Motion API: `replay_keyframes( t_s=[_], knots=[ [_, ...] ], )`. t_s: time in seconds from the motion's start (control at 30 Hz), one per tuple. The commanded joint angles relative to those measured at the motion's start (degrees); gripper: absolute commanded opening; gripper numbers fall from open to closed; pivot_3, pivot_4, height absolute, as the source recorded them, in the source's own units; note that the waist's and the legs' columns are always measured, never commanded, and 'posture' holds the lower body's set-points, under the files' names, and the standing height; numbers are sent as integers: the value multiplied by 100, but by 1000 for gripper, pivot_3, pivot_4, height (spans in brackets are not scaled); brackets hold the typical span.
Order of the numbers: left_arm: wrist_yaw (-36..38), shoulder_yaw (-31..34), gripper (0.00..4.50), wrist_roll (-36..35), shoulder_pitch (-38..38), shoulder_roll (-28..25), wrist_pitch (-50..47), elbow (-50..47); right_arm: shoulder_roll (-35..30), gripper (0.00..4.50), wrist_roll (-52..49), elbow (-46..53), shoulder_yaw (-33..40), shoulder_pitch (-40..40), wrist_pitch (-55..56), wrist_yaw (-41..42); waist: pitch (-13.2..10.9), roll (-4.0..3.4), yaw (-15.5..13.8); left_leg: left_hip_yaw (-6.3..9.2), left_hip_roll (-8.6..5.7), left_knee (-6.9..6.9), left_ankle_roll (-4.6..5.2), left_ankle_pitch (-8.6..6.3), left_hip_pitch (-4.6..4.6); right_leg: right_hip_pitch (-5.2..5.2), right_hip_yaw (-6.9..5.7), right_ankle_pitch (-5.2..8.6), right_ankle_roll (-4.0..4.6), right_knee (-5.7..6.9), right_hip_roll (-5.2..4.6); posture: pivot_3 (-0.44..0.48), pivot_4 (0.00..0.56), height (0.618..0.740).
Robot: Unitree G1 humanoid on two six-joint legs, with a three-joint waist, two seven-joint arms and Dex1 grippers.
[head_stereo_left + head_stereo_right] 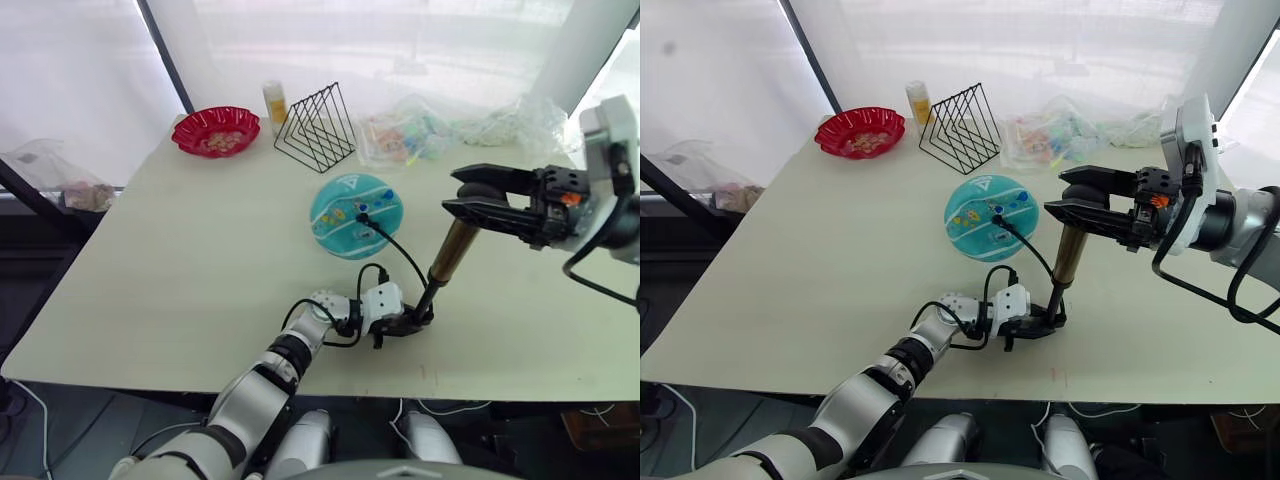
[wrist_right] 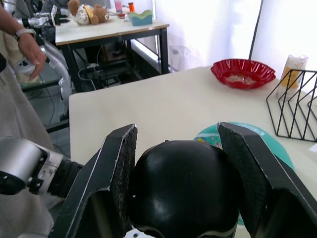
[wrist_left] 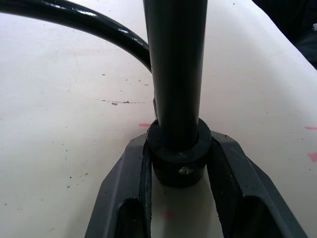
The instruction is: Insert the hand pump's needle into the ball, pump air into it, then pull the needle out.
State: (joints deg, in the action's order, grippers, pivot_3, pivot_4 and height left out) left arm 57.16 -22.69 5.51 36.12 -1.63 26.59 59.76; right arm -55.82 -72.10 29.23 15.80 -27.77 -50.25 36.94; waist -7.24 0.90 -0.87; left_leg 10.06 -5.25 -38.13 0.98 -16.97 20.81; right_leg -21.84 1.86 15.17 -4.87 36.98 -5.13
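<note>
The left claw pinched the hand pump at its base, pinning it upright on the desk near the front edge. Its hose ran to the ball at mid-desk, needle seemingly seated, while the right claw clasped the pump's black handle from the side, ready to stroke.

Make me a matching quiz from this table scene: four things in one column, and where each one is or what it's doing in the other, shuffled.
1. ball
2. left hand
3. right hand
4. red bowl

A. at the table's far left corner
B. around the hand pump's top
C. clamping the pump's base on the table
D. mid-table, hose plugged in

Pairs: 1-D, 2-C, 3-B, 4-A
</note>
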Motion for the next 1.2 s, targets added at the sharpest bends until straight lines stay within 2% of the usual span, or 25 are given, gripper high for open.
replay_keyframes(
  t_s=[0.03,0.13,0.23,0.4,0.47,0.57,0.67,0.93,1.07,1.2],
  knots=[
    [-77,-242,1113,512,-306,-208,-286,738,23,2103,302,187,330,271,221,-109,1,9,-3,-1,-1,0,0,0,1,0,0,0,0,0,-2,0,150,740],
    [-106,-275,1113,548,-295,-200,-199,730,291,2103,1100,184,-463,1207,216,-320,35,47,-2,4,-1,2,2,-1,-9,4,-6,0,-1,-3,0,0,150,740],
    [-148,-269,1113,556,-272,-192,-170,760,798,2103,2114,-47,-1112,2022,1025,-131,95,92,2,16,0,7,2,-2,-25,22,-18,1,-2,-12,5,0,150,740],
    [-238,-205,1113,547,-242,-175,-142,791,1368,2103,3426,-611,-1873,2697,2132,-12,109,74,12,12,-3,9,4,-4,-56,51,-15,10,-17,-15,6,0,150,740],
    [-248,-186,1113,529,-251,-165,-142,782,1618,2103,4045,-1035,-2210,2952,2621,-81,135,106,9,16,-1,28,3,-4,-72,58,-17,15,-19,-16,12,0,150,740],
    [-245,-175,1113,521,-261,-159,-140,777,1804,2103,4381,-1154,-2218,3020,3044,-23,139,82,23,8,-2,42,3,-4,-115,97,-6,18,-25,-26,10,0,150,740],
    [-238,-182,1113,537,-268,-176,-129,788,1806,2103,3840,-743,-1740,2746,2949,81,135,78,16,12,-1,65,4,-4,-141,116,-4,26,-39,-35,11,0,150,740],
    [-227,-214,1113,587,-285,-203,-80,808,944,2103,1940,-12,-426,1468,1627,256,30,7,-3,16,-5,63,3,-1,-96,74,-1,10,-11,-37,7,0,150,740],
    [-230,-218,1113,600,-290,-204,-63,815,611,2103,1387,4,-54,960,1171,199,11,22,-15,17,-7,63,3,0,-58,36,1,7,-7,-32,4,0,150,740],
    [-173,-186,1113,559,-305,-192,-129,824,-252,2103,207,-468,680,-289,486,221,-32,-21,-9,11,-18,43,11,4,-19,9,4,0,-15,-32,-9,0,150,740]
  ],
)
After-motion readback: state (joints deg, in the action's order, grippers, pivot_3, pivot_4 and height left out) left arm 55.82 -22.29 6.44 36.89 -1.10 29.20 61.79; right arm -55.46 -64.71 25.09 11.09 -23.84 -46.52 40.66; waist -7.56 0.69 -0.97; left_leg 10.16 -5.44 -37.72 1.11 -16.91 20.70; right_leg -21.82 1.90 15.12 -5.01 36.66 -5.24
